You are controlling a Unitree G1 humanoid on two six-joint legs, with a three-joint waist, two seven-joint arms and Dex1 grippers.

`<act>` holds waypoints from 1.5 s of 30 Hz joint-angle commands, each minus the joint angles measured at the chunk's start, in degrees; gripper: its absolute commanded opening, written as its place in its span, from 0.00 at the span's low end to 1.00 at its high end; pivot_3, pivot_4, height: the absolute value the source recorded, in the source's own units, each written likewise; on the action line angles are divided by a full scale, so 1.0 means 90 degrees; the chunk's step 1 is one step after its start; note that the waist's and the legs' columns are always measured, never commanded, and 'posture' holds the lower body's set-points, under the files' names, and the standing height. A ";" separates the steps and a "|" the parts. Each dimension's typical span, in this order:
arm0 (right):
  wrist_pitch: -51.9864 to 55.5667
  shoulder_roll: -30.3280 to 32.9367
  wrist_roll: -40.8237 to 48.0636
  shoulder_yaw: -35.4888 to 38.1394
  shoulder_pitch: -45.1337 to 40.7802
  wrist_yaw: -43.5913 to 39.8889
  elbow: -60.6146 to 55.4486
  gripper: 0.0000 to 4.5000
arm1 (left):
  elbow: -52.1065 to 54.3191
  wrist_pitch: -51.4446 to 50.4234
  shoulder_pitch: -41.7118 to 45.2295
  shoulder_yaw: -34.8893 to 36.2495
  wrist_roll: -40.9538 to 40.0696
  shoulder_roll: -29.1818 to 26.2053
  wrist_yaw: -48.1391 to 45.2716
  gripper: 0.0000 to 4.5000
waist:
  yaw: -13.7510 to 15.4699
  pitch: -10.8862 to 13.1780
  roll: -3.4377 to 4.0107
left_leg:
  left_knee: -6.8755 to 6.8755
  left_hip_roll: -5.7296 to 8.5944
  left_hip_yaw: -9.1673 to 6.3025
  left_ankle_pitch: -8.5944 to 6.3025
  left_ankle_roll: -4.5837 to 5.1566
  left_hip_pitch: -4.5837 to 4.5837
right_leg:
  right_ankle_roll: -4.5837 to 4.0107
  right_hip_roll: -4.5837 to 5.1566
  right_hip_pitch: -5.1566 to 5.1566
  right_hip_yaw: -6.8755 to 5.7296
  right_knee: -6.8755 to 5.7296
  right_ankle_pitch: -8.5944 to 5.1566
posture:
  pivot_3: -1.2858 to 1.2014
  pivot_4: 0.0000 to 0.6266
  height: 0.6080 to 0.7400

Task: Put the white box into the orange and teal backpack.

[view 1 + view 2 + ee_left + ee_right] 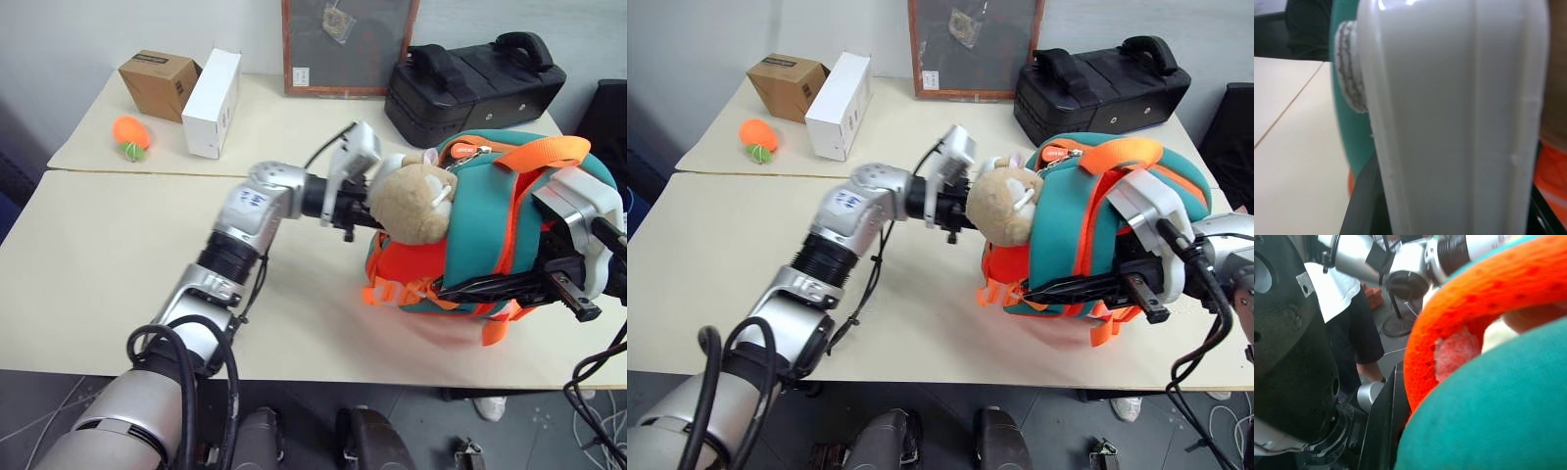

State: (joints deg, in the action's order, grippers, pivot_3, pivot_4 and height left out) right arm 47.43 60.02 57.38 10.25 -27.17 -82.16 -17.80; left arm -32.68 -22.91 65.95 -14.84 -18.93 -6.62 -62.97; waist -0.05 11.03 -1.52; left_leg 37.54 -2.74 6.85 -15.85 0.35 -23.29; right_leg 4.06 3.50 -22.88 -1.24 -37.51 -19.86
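While the left gripper (348,211) holds the white box (1449,122), the box sits right next to the teal side of the backpack (490,196). The two fingers are partly open and pinch the box between them. From the head camera the box is hidden behind the arm and the bear (411,201), so I cannot tell if its far end is inside the backpack yet.

The box looks like hard, smooth plastic. It is long and flat, with round edges and shallow ridges down its length. I think it is light and stiff, so it will not bend. But it is shiny and could slip or swing, because it is held near one end. Holding it across its flat sides, like now, seems best.

The backpack is soft cloth, orange in front and teal on the sides. It stands up on the pale table (118,264). It will sag and fold, so its mouth needs to be held open. The right gripper (460,287) is almost closed. It seems to pinch the backpack by its side, close to an orange strap (1449,308) made of rough woven stuff.

The bear is tan, fuzzy and round. It sits near the top of the backpack and could get in the way.
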 commanded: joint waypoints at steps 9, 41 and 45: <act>-0.0120 -0.0286 -0.0024 0.0131 0.0083 0.0467 -0.0277 0.01 | 0.1472 -0.0660 -0.0338 0.0783 -0.0277 -0.0738 -0.0167 0.91 | -0.0170 0.0000 0.0000 | -0.0016 -0.0009 -0.0003 0.0024 0.0000 0.0016 | -0.0002 -0.0007 -0.0011 0.0004 -0.0035 -0.0001 | 0.52 0.24 1.00; 0.0000 -0.0749 0.0035 0.0041 0.0060 0.0928 -0.0291 0.01 | 0.3854 -0.0480 -0.1064 0.1144 -0.0025 -0.1597 0.2366 0.91 | -0.0046 0.0000 0.0001 | -0.0011 -0.0003 -0.0016 0.0044 -0.0024 0.0033 | 0.0001 -0.0003 0.0019 0.0001 -0.0036 0.0001 | 0.52 0.24 1.00; 0.0031 -0.0793 0.0132 0.0069 0.0020 0.1028 -0.0324 0.01 | 0.3412 -0.0356 -0.0928 0.0916 0.0108 -0.1505 0.2160 0.91 | -0.0023 0.0000 0.0001 | -0.0010 -0.0001 -0.0015 0.0044 -0.0024 0.0033 | 0.0001 -0.0003 0.0019 0.0000 -0.0036 0.0001 | 0.52 0.24 1.00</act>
State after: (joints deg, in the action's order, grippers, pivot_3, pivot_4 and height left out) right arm 47.72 53.22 56.91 9.07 -26.38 -73.16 -18.88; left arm -1.64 -27.15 56.36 -6.08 -18.17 -20.61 -42.76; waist -0.26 11.03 -1.51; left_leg 37.44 -2.75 6.72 -15.45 0.14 -22.99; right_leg 4.07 3.48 -22.71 -1.24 -37.83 -19.85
